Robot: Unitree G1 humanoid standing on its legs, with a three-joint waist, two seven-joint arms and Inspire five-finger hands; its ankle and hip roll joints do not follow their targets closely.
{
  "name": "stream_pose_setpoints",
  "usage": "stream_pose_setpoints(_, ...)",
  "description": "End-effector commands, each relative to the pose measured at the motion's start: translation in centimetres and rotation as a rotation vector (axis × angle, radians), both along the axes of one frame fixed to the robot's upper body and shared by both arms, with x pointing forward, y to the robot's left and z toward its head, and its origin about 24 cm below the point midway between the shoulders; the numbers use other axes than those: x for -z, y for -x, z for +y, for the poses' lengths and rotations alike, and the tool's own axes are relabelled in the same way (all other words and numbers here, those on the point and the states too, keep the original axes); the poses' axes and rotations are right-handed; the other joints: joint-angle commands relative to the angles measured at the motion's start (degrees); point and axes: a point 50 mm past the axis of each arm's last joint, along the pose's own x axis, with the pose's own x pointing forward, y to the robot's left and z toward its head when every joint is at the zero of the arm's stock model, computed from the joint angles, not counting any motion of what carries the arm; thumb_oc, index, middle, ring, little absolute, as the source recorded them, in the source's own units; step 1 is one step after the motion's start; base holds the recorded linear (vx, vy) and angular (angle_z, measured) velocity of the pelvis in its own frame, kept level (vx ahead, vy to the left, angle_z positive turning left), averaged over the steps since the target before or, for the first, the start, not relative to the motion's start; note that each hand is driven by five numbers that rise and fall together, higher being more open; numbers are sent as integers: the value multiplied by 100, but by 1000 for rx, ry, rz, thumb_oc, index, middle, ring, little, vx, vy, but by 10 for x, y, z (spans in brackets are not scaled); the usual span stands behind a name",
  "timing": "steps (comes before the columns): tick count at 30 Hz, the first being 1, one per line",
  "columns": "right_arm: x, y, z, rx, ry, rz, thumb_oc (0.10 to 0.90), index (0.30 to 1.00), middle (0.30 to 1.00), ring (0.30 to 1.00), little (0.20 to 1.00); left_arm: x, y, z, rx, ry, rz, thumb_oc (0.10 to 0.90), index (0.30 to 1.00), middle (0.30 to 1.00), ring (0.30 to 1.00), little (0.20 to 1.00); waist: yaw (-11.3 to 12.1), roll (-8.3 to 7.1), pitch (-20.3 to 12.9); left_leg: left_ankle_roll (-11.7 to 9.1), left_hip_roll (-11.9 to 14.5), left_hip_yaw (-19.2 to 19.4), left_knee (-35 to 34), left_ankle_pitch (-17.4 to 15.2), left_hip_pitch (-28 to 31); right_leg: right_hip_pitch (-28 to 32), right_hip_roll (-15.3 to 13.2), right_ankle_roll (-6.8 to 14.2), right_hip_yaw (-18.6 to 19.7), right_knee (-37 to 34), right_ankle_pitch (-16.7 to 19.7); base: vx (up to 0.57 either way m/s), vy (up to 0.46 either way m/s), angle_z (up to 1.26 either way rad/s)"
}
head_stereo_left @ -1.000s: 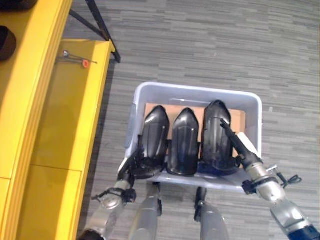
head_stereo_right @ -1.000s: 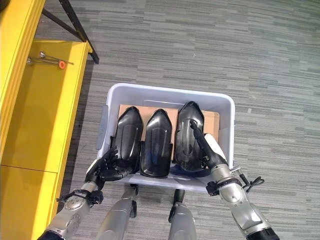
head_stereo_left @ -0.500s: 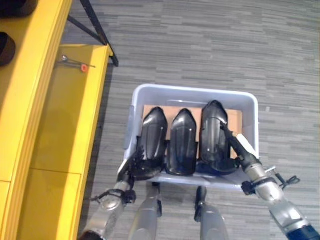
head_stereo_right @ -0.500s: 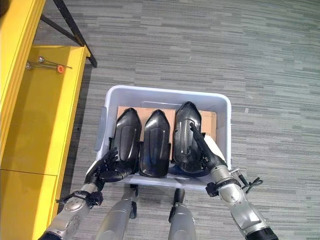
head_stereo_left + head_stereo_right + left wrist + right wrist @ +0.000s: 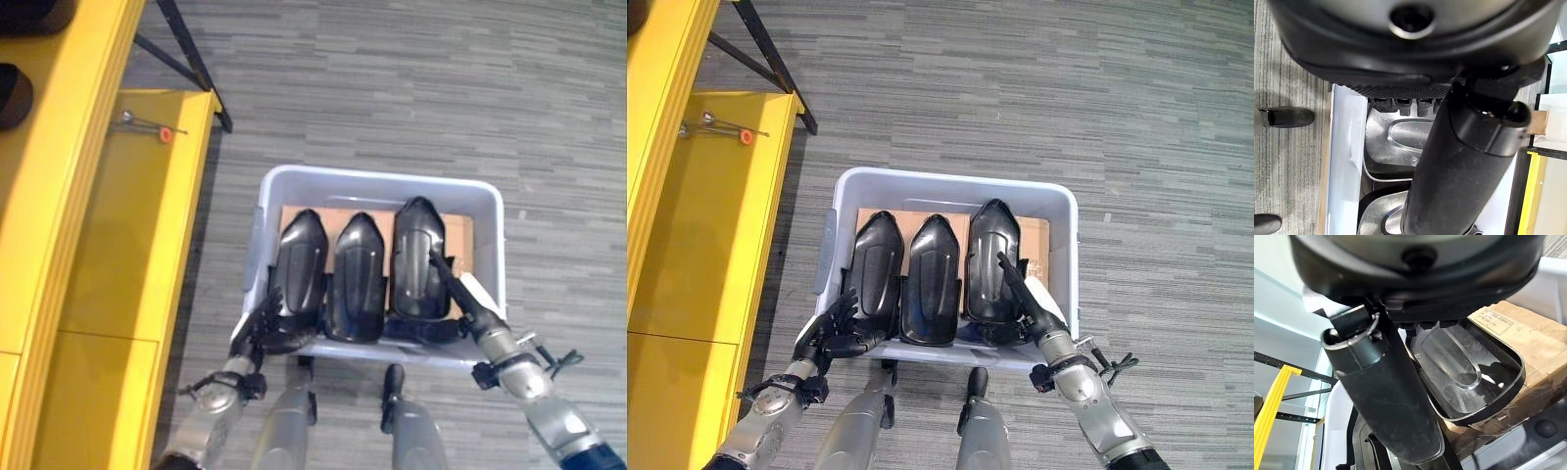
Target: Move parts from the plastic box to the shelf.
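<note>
We can make out one printed item: a small boxed block of text printed on the brown cardboard that lies in the plastic box (image 5: pixel 1065 257) under the black parts (image 5: pixel 933 279). Its lines of print are too small and blurred for us to read any word or number. We find no other lettering or sign that can be read.

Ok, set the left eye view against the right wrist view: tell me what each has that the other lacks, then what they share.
Left eye view alone: the small tool on the yellow shelf, the left hand at the left black part, and the middle part.

Right wrist view alone: the hollow inner side of the right part, seen up close.

Both: the right hand, that right part, the cardboard under it, the plastic box, and the yellow shelf.
</note>
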Motion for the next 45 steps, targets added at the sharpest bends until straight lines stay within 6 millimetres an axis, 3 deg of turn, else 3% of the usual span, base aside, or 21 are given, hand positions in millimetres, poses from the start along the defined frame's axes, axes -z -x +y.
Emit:
stream_pose_setpoints(1, -13, -7, 6, -47, 25, -84, 900, 1000, 1000, 1000, 1000, -24, -4, 6, 20, -31, -150, 900, 1000, 1000, 1000, 1000, 95, -214, -400, -179, 365, 36, 676, -762, 44, -270, -491, 144, 85, -135, 702, 0, 0, 0)
stream_pose_setpoints(11, 0, -14, 0, 0, 101, -52, 900, 1000, 1000, 1000, 1000, -24, -4, 5, 20, -30, -151, 900, 1000, 1000, 1000, 1000, 125, -176, -384, -179, 373, 8, 691, -755, 16, -285, -490, 140, 93, -98, 689, 0, 0, 0)
stream_pose_setpoints(20, 29, -22, -2, 50, 145, 66, 900, 1000, 1000, 1000, 1000, -23, -5, 4, 24, -27, -154, 900, 1000, 1000, 1000, 1000, 174, -119, -394, -184, 348, -19, 735, -765, -12, -285, -491, 130, 66, -59, 672, 0, 0, 0)
stream_pose_setpoints(29, 34, -33, 7, 22, 220, 74, 900, 1000, 1000, 1000, 1000, -25, -7, 0, 37, -23, -161, 900, 1000, 1000, 1000, 1000, 238, -64, -360, -178, 332, -49, 782, -774, -55, -316, -496, 124, 53, -15, 660, 0, 0, 0)
stream_pose_setpoints(40, 45, -46, 8, -38, 563, 83, 900, 1000, 1000, 1000, 1000, -28, -12, -6, 48, -19, -180, 900, 1000, 1000, 1000, 1000, 347, -12, -292, -177, 301, -93, 848, -793, -145, -337, -504, 127, 23, 34, 638, 1, 1, 1)
stream_pose_setpoints(42, 54, -48, 10, -91, 724, 98, 900, 1000, 1000, 1000, 1000, -29, -14, -8, 54, -14, -188, 900, 1000, 1000, 1000, 1000, 401, 14, -253, -181, 287, -104, 881, -827, -152, -330, -513, 130, 17, 74, 607, 0, 5, 2)
stream_pose_setpoints(45, 62, -51, 11, -116, 836, 128, 900, 1000, 1000, 1000, 1000, -31, -17, -12, 69, -14, -197, 900, 1000, 1000, 1000, 1000, 435, 38, -251, -175, 268, -126, 880, -801, -202, -367, -516, 117, 14, 71, 634, -3, 4, 1)
